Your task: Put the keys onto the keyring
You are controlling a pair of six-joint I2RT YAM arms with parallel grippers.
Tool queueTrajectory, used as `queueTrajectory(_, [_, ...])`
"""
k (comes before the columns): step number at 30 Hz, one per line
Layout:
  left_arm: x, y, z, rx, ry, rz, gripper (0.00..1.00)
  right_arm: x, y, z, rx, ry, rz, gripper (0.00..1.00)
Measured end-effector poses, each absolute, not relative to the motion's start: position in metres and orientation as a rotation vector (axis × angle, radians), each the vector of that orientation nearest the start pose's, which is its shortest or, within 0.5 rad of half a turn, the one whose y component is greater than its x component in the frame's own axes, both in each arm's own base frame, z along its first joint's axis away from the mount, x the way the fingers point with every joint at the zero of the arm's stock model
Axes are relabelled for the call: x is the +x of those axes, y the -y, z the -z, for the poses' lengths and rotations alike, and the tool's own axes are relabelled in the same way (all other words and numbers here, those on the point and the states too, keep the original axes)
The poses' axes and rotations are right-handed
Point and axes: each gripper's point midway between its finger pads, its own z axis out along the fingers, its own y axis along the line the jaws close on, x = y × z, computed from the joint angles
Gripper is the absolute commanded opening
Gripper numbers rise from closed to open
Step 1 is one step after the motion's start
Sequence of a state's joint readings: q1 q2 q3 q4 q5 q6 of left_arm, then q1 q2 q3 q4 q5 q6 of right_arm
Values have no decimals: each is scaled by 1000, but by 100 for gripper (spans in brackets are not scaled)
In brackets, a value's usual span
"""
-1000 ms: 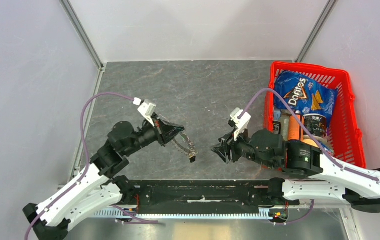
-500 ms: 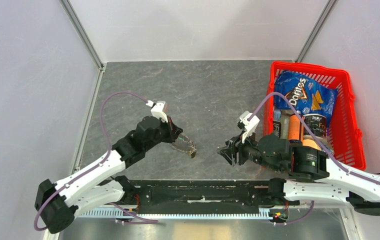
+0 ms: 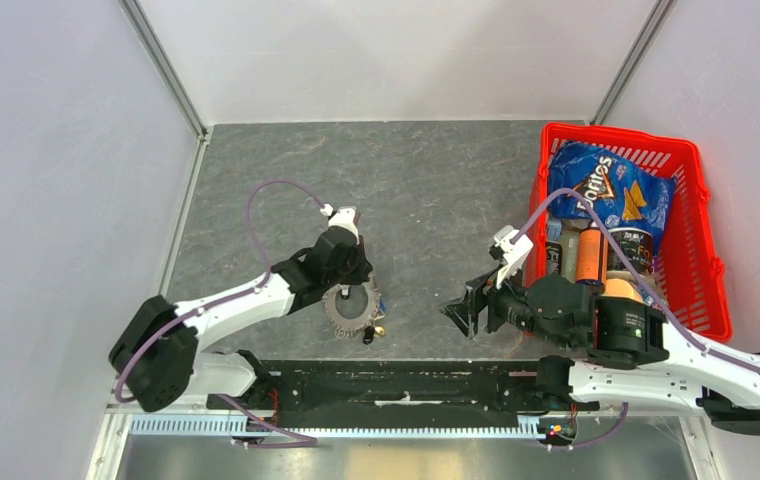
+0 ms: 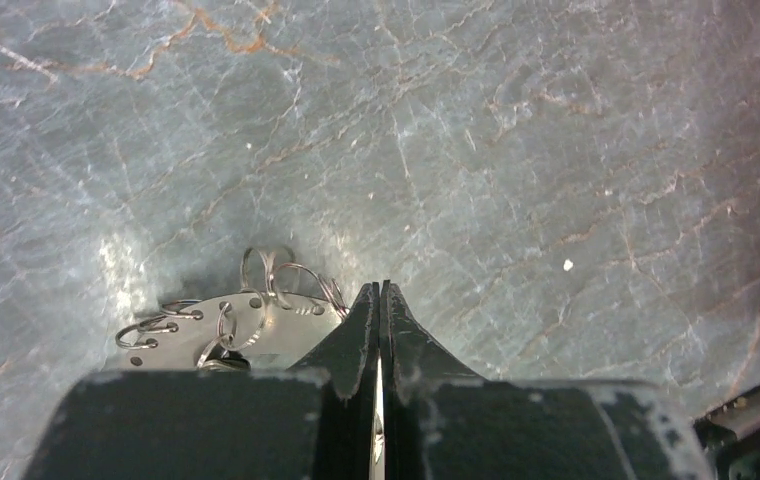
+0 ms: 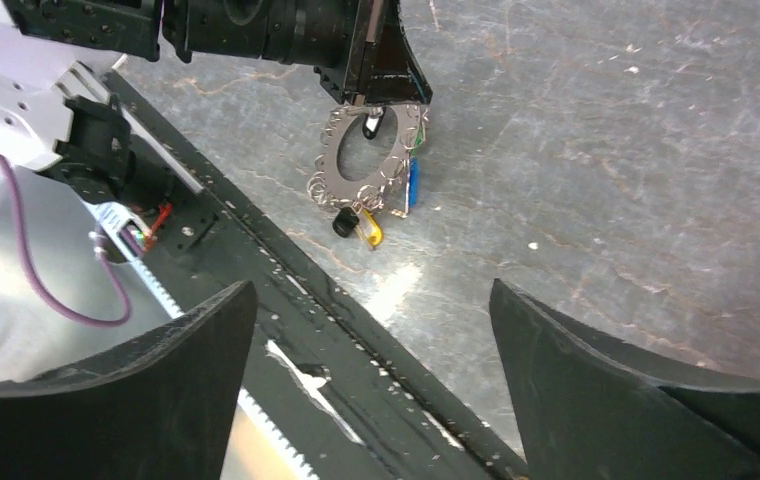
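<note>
Since the earlier views, the left arm has swung toward the middle of the frame and lowered its load to the table (image 3: pixel 436 180). The right arm has drawn back slightly toward the right and spread its fingers wider.

The left gripper (image 3: pixel 353 281) is pinched tight on the upper rim of the keyring (image 5: pixel 366 158). The ring sits at lower centre-left of the overhead view, its toothed face turned up toward that camera. The right gripper (image 3: pixel 471 305) stands wide and holds nothing, well apart from the ring.

At the ring's lower rim we see a black-headed key (image 5: pixel 344 222) touching a yellow piece (image 5: pixel 368 233), and a blue piece (image 5: pixel 412 186) at the right rim. We cannot make out a green head with any certainty. These pieces are threaded on the ring.

We judge the task to be late: no loose key shows elsewhere on the table, and what remains is probably to set the ring down and let go.

The red basket (image 3: pixel 624 128), at the right of the overhead view, holds a blue Doritos bag (image 3: pixel 606 190), an orange bottle (image 3: pixel 588 255) and a dark can (image 3: pixel 631 245). It holds no keys that we can see.
</note>
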State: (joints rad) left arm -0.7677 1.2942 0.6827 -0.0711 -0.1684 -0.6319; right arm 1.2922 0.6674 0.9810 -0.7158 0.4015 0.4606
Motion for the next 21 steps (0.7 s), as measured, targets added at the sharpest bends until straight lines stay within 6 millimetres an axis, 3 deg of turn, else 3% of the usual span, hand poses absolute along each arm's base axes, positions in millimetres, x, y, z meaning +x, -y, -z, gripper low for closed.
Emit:
queueTrajectory(3, [272,253,-86,59,-2307,544,8,115,-210,-276,-546,-1946,-749,97])
queueTrajectory(8, [293,270,-90,55,-2272,568,35,121,-212,-264,-510,-1993,-695,97])
queueTrajectory(14, [307,288,-120,83,-2193,632,62,129,-209,-245,-456,-2067,-587,97])
queueTrajectory(17, [313,294,-140,100,-2148,657,79,130,-207,-248,-444,-2056,-588,97])
queueTrajectory(21, [308,298,-172,134,-2096,725,82,130,-205,-260,-459,-2004,-618,97])
